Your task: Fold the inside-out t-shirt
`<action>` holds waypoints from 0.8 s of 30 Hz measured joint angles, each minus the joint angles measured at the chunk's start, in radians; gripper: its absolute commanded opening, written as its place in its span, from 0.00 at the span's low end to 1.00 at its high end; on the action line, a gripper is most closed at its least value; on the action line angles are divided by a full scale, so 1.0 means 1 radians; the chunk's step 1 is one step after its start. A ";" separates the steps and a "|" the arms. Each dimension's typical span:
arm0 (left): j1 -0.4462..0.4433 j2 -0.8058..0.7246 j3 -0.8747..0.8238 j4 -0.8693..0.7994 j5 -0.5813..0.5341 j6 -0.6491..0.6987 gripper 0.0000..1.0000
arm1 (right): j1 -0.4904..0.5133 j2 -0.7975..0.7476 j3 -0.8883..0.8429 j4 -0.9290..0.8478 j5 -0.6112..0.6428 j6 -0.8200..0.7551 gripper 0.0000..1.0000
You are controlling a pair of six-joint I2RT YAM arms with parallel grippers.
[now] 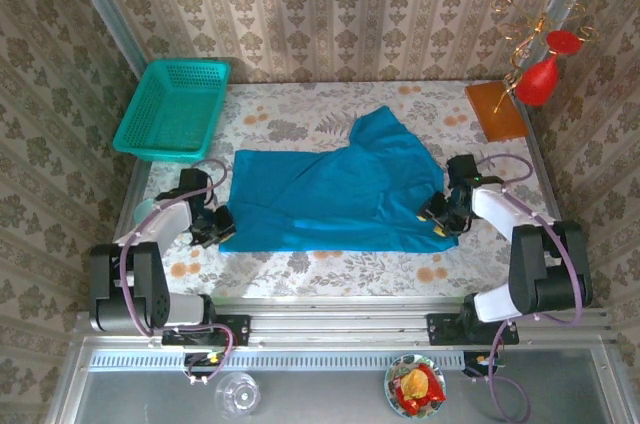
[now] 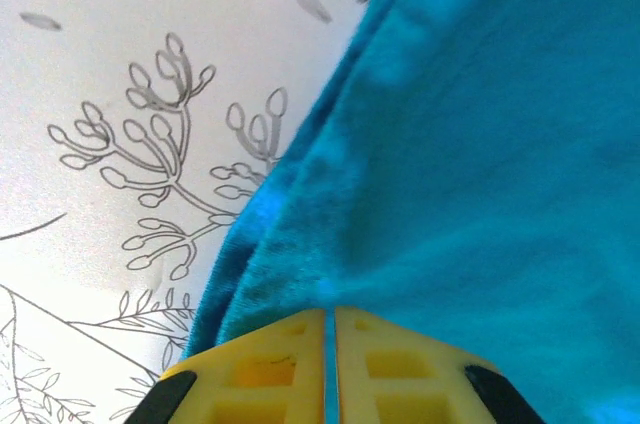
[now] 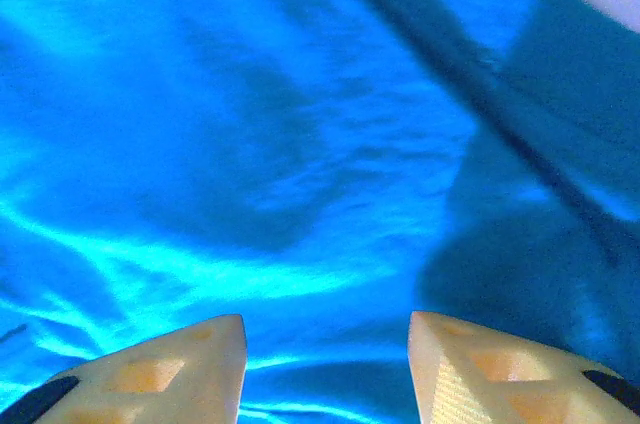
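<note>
Left tool (image 2: 329, 316): fingers nearly together over the left edge of the shirt (image 1: 330, 194), not yet holding it. A thin strip of cloth shows between the pads.
Shirt: lies mid-worktop and is spread wide from left to right, mostly flat. The near edge is fairly straight. One lobe juts toward the far side, right of centre.
Right tool (image 3: 327, 329): fingers apart with nothing between them, low over the right end of the shirt.
Worktop (image 1: 300, 114): a floral cover, bare all round the shirt.
Step in hand (judged): get a hold on the shirt with both tools, so it can be lifted for a fold.
Procedure, left: first close fully on the cloth and do not pull until the right side is gripped, or the cloth will drag and bunch.
Procedure, right: lower the fingers onto an edge or corner, not the flat middle. Pinch all layers, then close fully.
Procedure, both: raise the two ends together at matching height, so the fold line stays straight.
Risk (judged): soft cloth slips, and a shallow pinch may catch one layer only.
Hard to make out: the neck, sleeves and seams. It is unclear which lobe is a sleeve, or how many layers lie under the left tool.
Hidden: the right hem, under the right tool.
</note>
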 measured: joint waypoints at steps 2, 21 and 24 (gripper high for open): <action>-0.019 -0.003 0.029 -0.010 0.000 0.000 0.12 | 0.071 0.014 0.087 -0.031 0.026 -0.019 0.44; -0.084 0.111 0.060 -0.010 -0.043 0.008 0.10 | 0.348 0.481 0.594 -0.171 0.238 -0.090 0.33; -0.084 0.111 0.058 -0.010 -0.051 0.008 0.10 | 0.348 0.484 0.595 -0.174 0.251 -0.090 0.31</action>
